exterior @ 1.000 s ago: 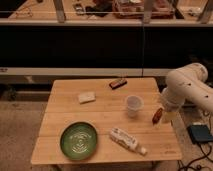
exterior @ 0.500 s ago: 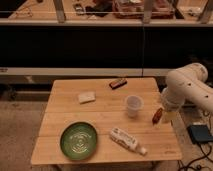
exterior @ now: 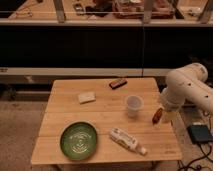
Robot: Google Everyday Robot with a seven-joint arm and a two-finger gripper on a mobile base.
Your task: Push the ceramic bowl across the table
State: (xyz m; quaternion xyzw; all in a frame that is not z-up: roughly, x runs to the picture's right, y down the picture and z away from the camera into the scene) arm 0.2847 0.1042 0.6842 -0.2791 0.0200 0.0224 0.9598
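Approaching is your step: the end effector [exterior: 161,114] hangs at the right edge of the desk [exterior: 100,107], spread or closed you cannot tell, well apart from the ceramic bowl [exterior: 79,140] at front left; next, bring it low beside the bowl's rim

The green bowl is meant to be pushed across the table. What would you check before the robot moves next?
1. Ceramic bowl upright on the table, front left: ok.
2. Tool beside the bowl: not ok; it is at the table's right edge, far from the bowl.
3. Bowl's right side free: not ok; a white bottle lies there.
4. Planks directly behind the bowl bare: ok.
5. Tool's route past the plastic cup: cannot tell.
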